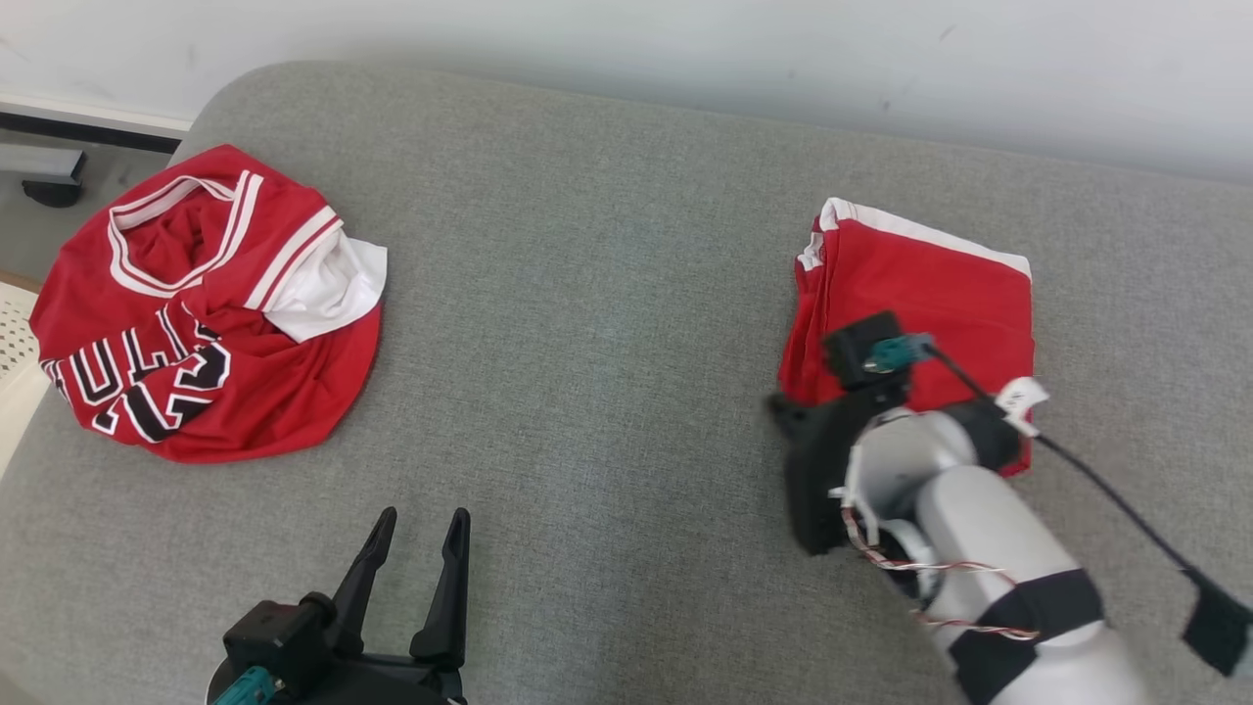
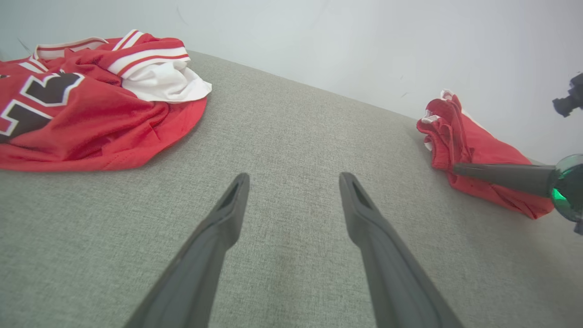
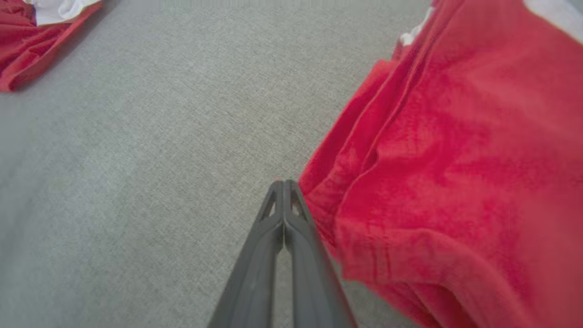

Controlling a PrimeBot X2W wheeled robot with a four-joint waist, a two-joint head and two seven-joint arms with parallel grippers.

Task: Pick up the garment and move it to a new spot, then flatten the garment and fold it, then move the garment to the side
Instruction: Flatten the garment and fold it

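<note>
**R pincer (image 3: 283, 182) shut at folded garment edge**
Jaws closed tight, tips hovering near left edge of folded red garment (image 1: 930, 294) on grey cushion (image 1: 587, 294), no cloth seen betw. them, prob. to nudge it aside. L pincer (image 1: 424, 514) wide open, empty, parked clear. Crumpled red jersey (image 1: 196, 323) far left.

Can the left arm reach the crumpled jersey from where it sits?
Probably yes: the left gripper stands open, with just bare grey cushion between it and the crumpled jersey.

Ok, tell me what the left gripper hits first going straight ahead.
Likely just bare cushion: the left gripper points between the jersey and the folded garment, missing both. Beyond is the wall; depth is unclear.
</note>
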